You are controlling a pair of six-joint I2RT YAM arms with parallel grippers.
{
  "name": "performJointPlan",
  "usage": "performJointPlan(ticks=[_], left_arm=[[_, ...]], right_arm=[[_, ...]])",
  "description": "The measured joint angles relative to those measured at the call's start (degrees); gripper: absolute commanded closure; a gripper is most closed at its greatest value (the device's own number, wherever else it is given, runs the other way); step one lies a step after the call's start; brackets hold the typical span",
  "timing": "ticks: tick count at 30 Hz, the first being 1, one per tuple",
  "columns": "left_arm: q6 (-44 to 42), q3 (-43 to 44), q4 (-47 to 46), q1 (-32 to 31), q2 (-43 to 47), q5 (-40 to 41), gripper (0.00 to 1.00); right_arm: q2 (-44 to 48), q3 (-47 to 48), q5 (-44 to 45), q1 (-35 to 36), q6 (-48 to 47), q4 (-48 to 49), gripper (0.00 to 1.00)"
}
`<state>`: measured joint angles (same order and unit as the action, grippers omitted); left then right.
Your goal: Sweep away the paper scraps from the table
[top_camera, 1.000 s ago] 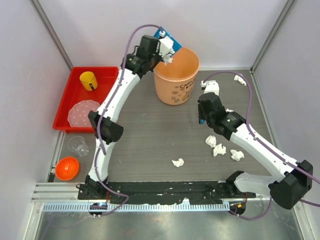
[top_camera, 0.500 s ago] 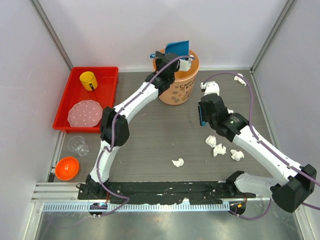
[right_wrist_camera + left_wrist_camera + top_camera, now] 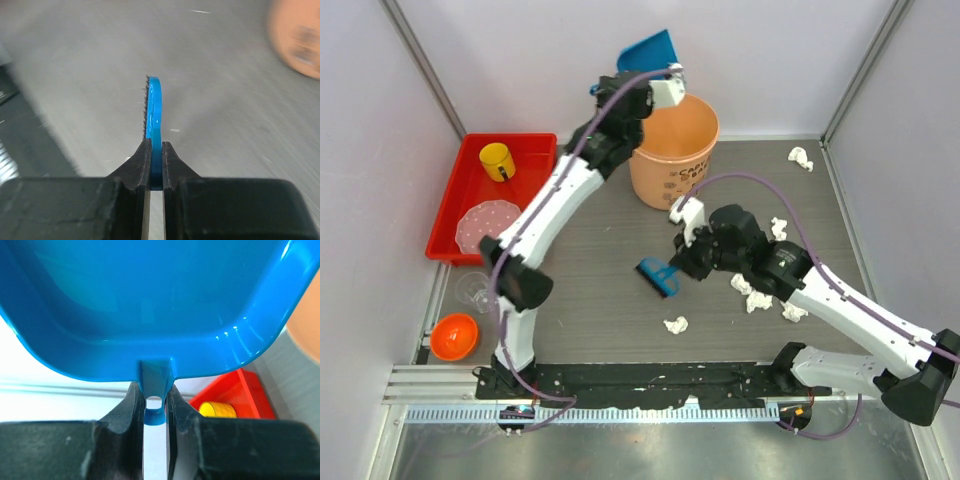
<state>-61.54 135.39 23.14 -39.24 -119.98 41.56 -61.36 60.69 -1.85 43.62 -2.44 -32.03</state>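
My left gripper (image 3: 645, 76) is shut on the handle of the blue dustpan (image 3: 648, 48) and holds it raised above the far left rim of the orange bucket (image 3: 675, 150). In the left wrist view the dustpan (image 3: 150, 305) fills the top, its handle pinched in my gripper (image 3: 155, 401). My right gripper (image 3: 686, 258) is shut on a blue brush (image 3: 658, 277) low over the table (image 3: 600, 250); the brush (image 3: 154, 110) stands edge-on in the right wrist view, clamped in the gripper (image 3: 156, 162). Paper scraps lie at the front (image 3: 675, 325), right (image 3: 757, 297) (image 3: 793, 312) and far right corner (image 3: 801, 157).
A red tray (image 3: 445, 225) at the left holds a yellow cup (image 3: 497, 160) and a pink plate (image 3: 487, 225). A clear cup (image 3: 477, 290) and an orange bowl (image 3: 453, 336) sit in front of it. Pale walls and corner posts enclose the table.
My left arm lifted the dustpan up and left from over the bucket. My right arm swung left and forward, bringing the brush to the table's middle.
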Motion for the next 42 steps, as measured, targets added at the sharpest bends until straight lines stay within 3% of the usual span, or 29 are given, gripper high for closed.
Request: performJointPlan(ticks=[5, 10, 16, 23, 33, 37, 42], left_arm=[[15.1, -9.0, 14.6, 4.5, 16.6, -7.3, 1.0], [25.6, -24.0, 22.6, 13.5, 29.6, -16.5, 1.0], [30.4, -41.8, 30.7, 15.9, 33.1, -24.6, 1.0], [32.0, -51.3, 35.6, 16.6, 33.5, -30.8, 1.0], [31.3, -63.8, 37.9, 16.0, 33.7, -37.7, 1.0], [31.1, -68.9, 37.6, 13.4, 33.3, -38.4, 1.0], [31.4, -70.3, 35.2, 5.5, 29.9, -39.5, 1.0]], right_arm=[[0.0, -2.5, -19.5, 5.7, -1.7, 1.2, 0.99], [-1.4, -5.4, -23.5, 6.4, -4.8, -2.0, 0.99], [-8.9, -6.9, -10.1, 6.8, -6.8, -3.6, 0.99], [-11.8, -4.3, 8.5, 6.2, -4.7, -3.6, 0.99], [-7.5, 4.9, 11.5, 4.4, 1.9, -11.6, 0.99], [-4.1, 8.8, 13.5, -3.6, 8.0, -16.7, 0.99], [-5.0, 9.2, 25.9, -17.1, 13.7, -24.8, 0.99]])
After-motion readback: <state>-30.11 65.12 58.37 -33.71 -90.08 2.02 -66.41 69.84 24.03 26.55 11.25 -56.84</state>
